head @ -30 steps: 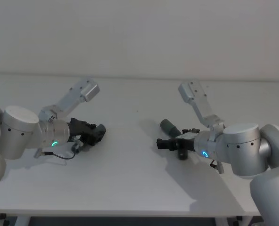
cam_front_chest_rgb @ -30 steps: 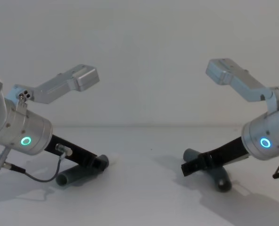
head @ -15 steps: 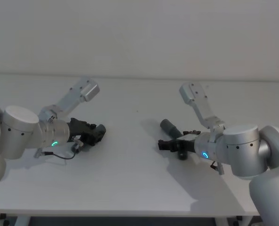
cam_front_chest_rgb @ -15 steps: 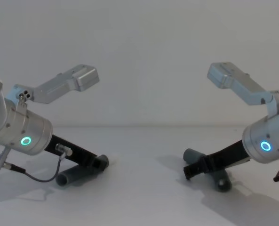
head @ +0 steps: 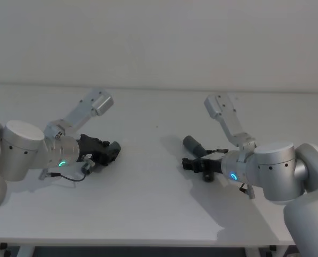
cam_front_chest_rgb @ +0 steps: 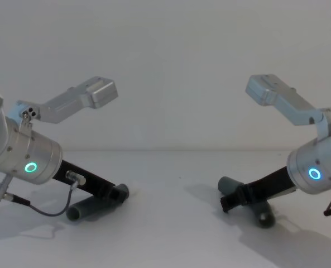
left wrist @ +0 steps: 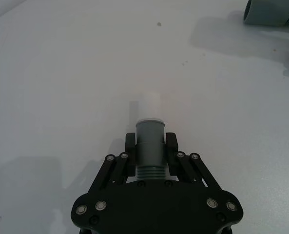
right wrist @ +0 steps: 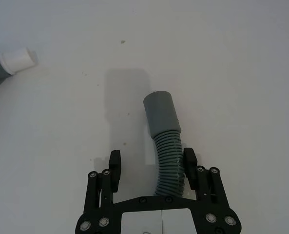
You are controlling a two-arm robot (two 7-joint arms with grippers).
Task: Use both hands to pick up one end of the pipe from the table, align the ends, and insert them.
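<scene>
On the white table, my left gripper is shut on the pipe's dark grey piece. That piece's white tip sticks out ahead, low over the surface. My right gripper is open and straddles the other piece's ribbed grey body, which lies nearer one finger. Its smooth collar end points past the fingertips, resting on the table. The two ends face each other across a wide gap.
A black cable loops from my left wrist onto the table. The table's front edge runs along the bottom of the head view, and a plain wall rises behind the far edge.
My right gripper has dipped slightly and opened around the collared piece. The left gripper and its piece have stayed put.
</scene>
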